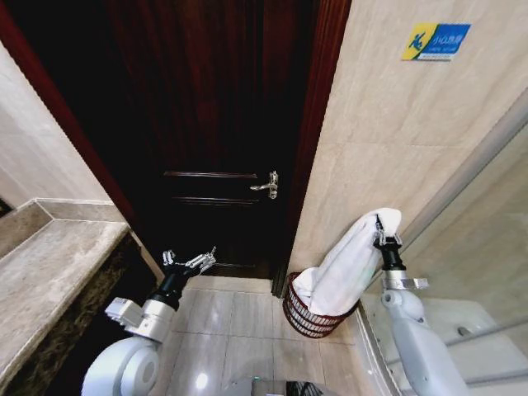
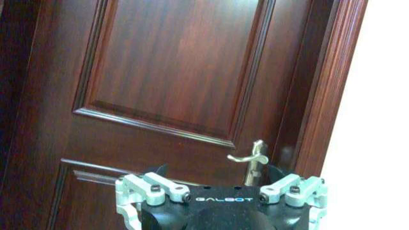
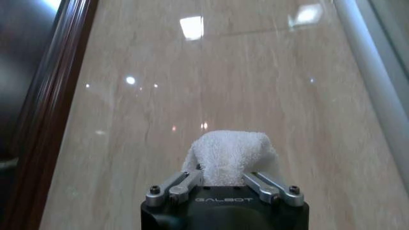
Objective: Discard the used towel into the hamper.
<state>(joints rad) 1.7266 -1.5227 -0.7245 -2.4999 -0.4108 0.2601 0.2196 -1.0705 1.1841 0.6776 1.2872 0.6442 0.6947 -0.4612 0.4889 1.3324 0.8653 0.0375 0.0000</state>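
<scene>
Bathroom floor corner by door: right gripper (image 1: 381,232) fingers pinching towel (image 1: 351,268), lower end already in hamper (image 1: 307,320); release left. Left gripper (image 1: 191,262) spread, idle.

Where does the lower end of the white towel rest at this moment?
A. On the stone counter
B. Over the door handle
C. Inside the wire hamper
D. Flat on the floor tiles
C: in the head view the towel hangs from the right gripper, which is shut on its top end, and its lower end sits inside the hamper by the wall.
</scene>
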